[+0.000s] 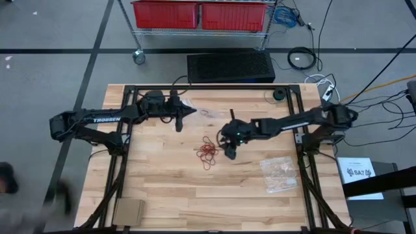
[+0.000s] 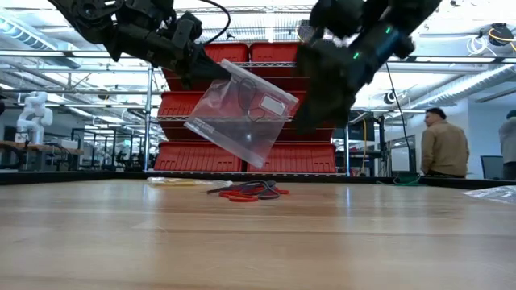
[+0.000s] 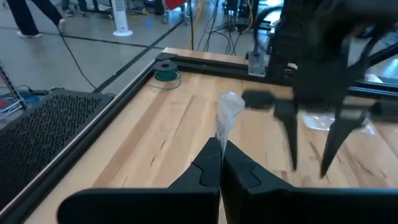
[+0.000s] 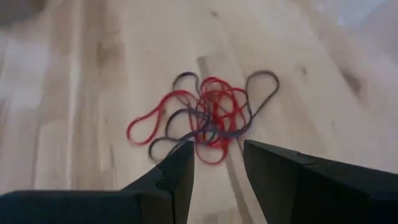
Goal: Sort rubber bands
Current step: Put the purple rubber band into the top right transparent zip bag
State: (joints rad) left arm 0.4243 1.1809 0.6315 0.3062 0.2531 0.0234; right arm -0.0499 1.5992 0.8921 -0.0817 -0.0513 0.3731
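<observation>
1. Left tool (image 1: 190, 112): over the far-left part of the wooden bench (image 1: 162, 188), fingers closed tight on one edge of a clear plastic bag (image 2: 242, 113). The low view shows the bag hanging tilted in the air, clear of the bench, with a few dark bands inside it.
2. Rubber bands (image 1: 208, 153): a tangled pile of red and dark loops lying flat on the bench near its middle, between the two arms. The right wrist view shows red loops interlaced with dark purplish ones (image 4: 208, 118).
3. Right tool (image 1: 230, 153): pointing down just beside the pile, on its right. Fingers (image 4: 177, 171) parted, nothing between them, tips at the near edge of the pile. The tips are in the air, clear of the bench.
4. Second clear plastic bag (image 1: 279, 173): lies flat on the right part of the bench, well apart from the pile, with tan bands inside.
5. Small cardboard piece (image 1: 129, 211): near-left corner of the bench.
</observation>
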